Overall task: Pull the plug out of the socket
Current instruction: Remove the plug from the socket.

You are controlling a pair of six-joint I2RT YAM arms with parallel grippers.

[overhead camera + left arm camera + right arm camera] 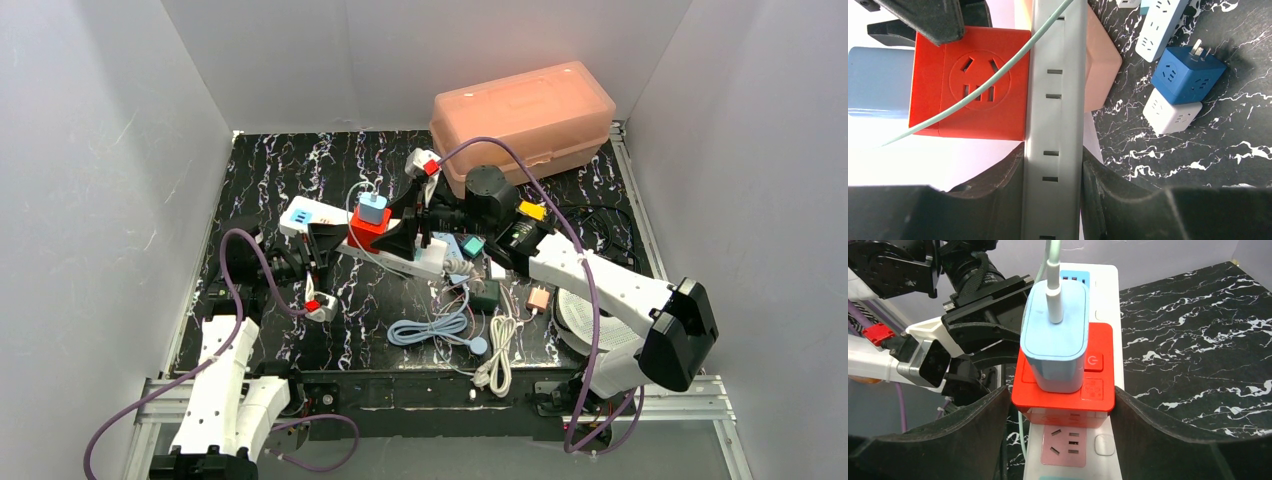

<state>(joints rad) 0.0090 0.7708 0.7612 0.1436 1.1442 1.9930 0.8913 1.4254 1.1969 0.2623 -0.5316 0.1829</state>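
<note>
Left gripper (1052,156): fingers clamp the white power strip (1055,120) across its width, lower centre of the left wrist view; the strip's long axis runs up the frame. Right gripper (1062,395): fingers stand wide, flanking the red cube adapter (1099,340) seated mid-strip; firm contact cannot be confirmed. A blue USB charger (1053,355) sits on top. The pins are hidden.

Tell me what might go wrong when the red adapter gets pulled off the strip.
1. The right gripper flanks the red adapter, but a firm grip is not evident; it may slip off.
2. The blue charger and its cable ride on top; the cable may snag.
3. The left gripper pinches the power strip at one spot only, so the strip may tilt upward with the pull.
</note>
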